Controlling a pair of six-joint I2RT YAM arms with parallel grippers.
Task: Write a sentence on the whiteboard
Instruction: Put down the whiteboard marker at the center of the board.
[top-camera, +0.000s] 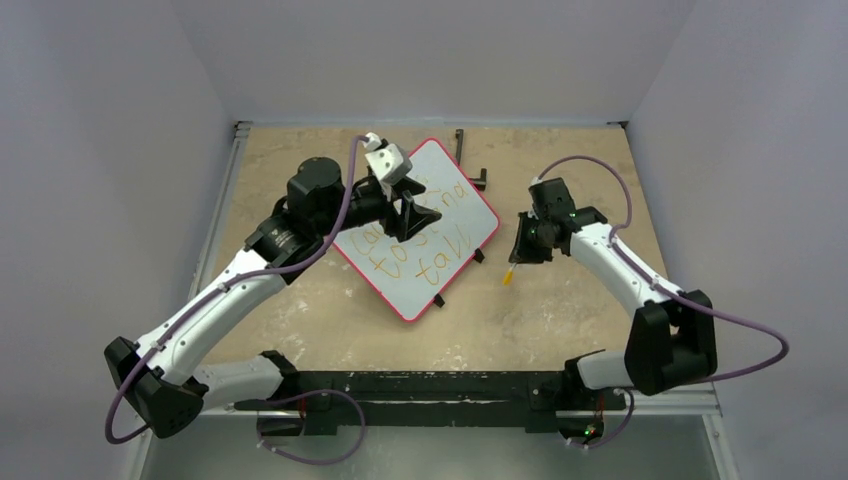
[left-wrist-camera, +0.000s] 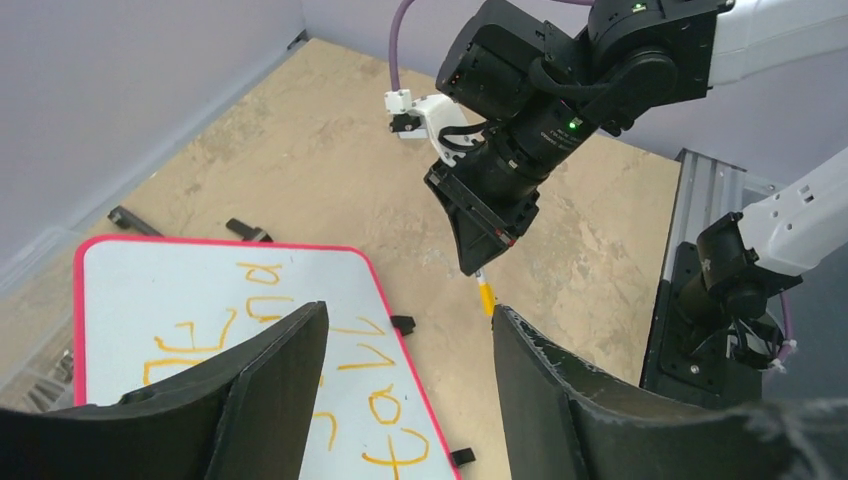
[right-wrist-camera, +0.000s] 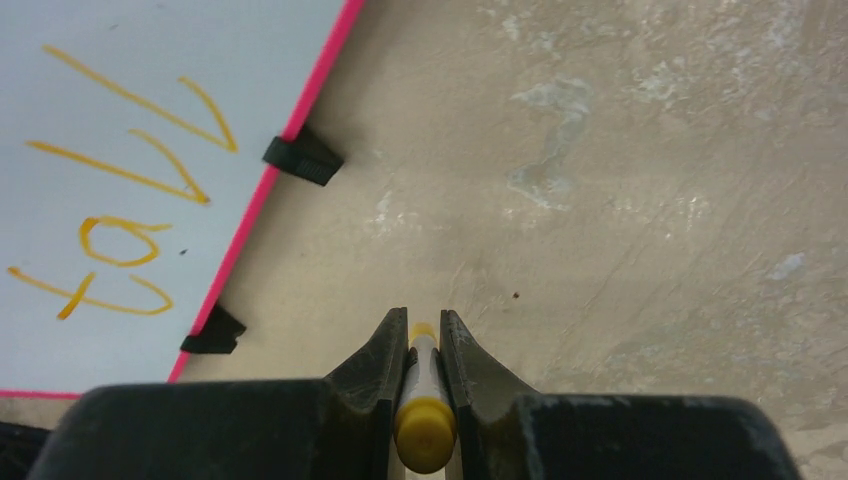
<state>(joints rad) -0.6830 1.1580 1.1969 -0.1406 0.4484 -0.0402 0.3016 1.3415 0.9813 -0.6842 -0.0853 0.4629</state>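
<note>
Our left gripper (left-wrist-camera: 408, 320) hangs parted, empty above the whiteboard (top-camera: 400, 292) bearing the finished sentence (top-camera: 420, 250), while our right gripper (right-wrist-camera: 422, 322) beside it clamps a yellow marker (right-wrist-camera: 424, 420), apparently capped; one stray swing could hardly streak the sentence.

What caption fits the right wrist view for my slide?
Right gripper shut on a yellow marker, just off the whiteboard and its pink edge, near "tall" in the sentence.
</note>
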